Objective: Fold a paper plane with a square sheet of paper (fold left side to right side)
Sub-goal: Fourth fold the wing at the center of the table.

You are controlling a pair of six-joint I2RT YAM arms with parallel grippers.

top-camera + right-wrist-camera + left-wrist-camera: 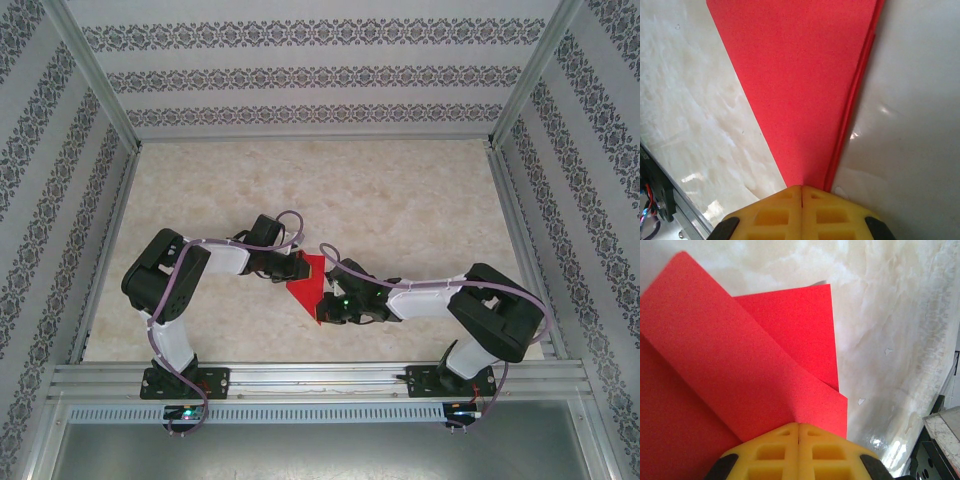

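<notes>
The square sheet of paper (308,285) is a folded bright red triangle-like shape on the marble table, between my two grippers. My left gripper (293,268) meets its upper left side. In the left wrist view the yellow fingertips (790,432) are shut together on the edge of a wide folded flap (740,355) that lies across a lower layer (800,325). My right gripper (332,300) is at the paper's lower right. Its yellow fingertips (812,195) are shut on the narrow end of the red paper (800,85), whose stacked layers show along the right edge.
The pale marble tabletop (400,200) stretches behind the paper, walled by patterned panels on three sides. A metal rail (320,378) runs along the near edge by the arm bases, and its corner shows in the left wrist view (942,425).
</notes>
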